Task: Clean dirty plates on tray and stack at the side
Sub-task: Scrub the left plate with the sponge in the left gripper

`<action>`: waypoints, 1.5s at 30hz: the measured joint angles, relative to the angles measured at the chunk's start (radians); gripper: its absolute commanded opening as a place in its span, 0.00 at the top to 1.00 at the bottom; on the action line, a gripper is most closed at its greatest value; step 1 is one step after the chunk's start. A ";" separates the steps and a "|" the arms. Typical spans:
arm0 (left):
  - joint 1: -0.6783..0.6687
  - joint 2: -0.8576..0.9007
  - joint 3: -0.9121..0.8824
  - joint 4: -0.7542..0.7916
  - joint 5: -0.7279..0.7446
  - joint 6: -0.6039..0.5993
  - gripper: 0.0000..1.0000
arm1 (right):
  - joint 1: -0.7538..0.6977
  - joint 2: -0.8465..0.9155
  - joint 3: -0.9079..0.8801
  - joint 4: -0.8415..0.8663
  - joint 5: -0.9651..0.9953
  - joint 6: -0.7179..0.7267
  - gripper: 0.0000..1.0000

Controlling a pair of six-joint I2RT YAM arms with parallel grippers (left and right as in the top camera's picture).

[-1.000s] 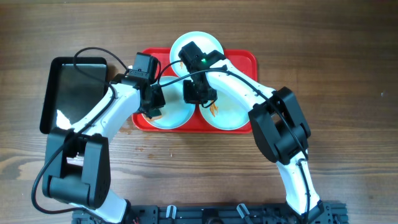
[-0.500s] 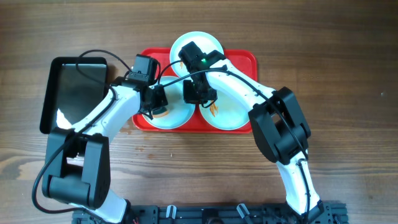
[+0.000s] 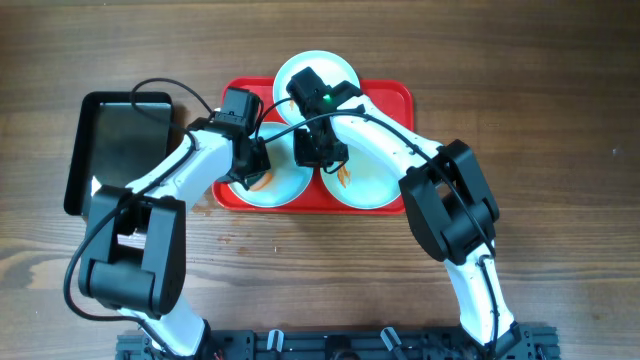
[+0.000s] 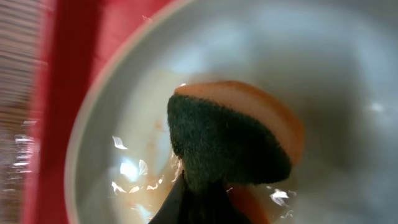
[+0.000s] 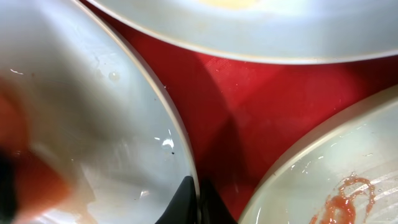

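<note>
**Overhead and wrist views.** My left pincer [image 3: 254, 166] was clenched on a sponge [image 4: 231, 144] with a dark green scouring face and an orange body. The sponge was pressed onto the near-left plate [image 3: 285, 190]. My right pincer [image 5: 194, 198] was clenched on that same plate's rim, on the side toward the tray's middle. The red tray [image 3: 395, 95] lay on the wooden table [image 3: 560, 120] and carried all three plates. The near-left plate and the near-right plate [image 3: 372, 190] sat side by side along the near edge. The far plate [image 3: 318, 68] sat behind them, overhanging the tray's far rim. An orange smear [image 5: 346, 194] marked the near-right plate. Wet gleams and faint orange traces showed beside the sponge. A black tray [image 3: 115, 140] lay on the table to the left of the red tray.
</note>
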 measured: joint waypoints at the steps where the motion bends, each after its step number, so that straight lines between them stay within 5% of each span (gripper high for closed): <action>1: 0.000 0.002 0.002 -0.004 -0.034 0.000 0.96 | 0.000 0.000 0.000 0.000 0.000 0.000 0.96; 8: -0.001 -0.027 0.010 -0.011 -0.157 0.000 0.96 | 0.000 0.000 0.000 -0.001 -0.002 0.000 0.96; 16: -0.016 -0.024 0.014 0.132 0.144 -0.007 0.96 | -0.001 0.000 0.000 -0.001 -0.002 0.000 0.96; 21: -0.021 0.041 0.029 0.158 0.200 -0.044 0.96 | -0.006 0.000 0.000 -0.005 0.002 0.000 0.96; 35: 0.040 -0.043 0.030 -0.069 -0.074 -0.045 0.96 | -0.003 0.000 0.000 -0.002 -0.002 0.000 0.96; 45: 0.000 -0.086 0.029 -0.019 0.142 -0.052 0.96 | -0.003 0.000 0.000 0.000 -0.002 0.008 0.96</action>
